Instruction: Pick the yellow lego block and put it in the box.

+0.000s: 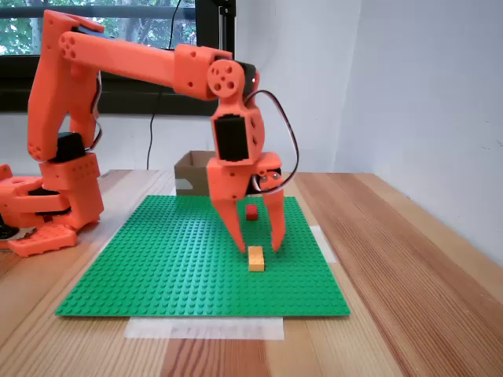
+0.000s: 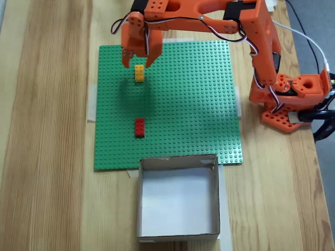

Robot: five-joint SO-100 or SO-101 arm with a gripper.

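The yellow lego block (image 1: 256, 258) (image 2: 139, 72) lies flat on the green baseplate (image 1: 173, 267) (image 2: 193, 104). My orange gripper (image 1: 258, 249) (image 2: 137, 64) hangs open just above the block's far end as a fixed view shows it, one finger on each side, with nothing held. The box (image 2: 178, 198) is brown cardboard with a pale inside and stands off the baseplate's edge; in a fixed view only its left part shows behind the arm.
A small red brick (image 1: 251, 212) (image 2: 139, 127) sits on the baseplate between the yellow block and the box. The arm's base (image 1: 47, 212) (image 2: 293, 99) stands beside the plate on the wooden table (image 1: 409, 275) (image 2: 47, 130).
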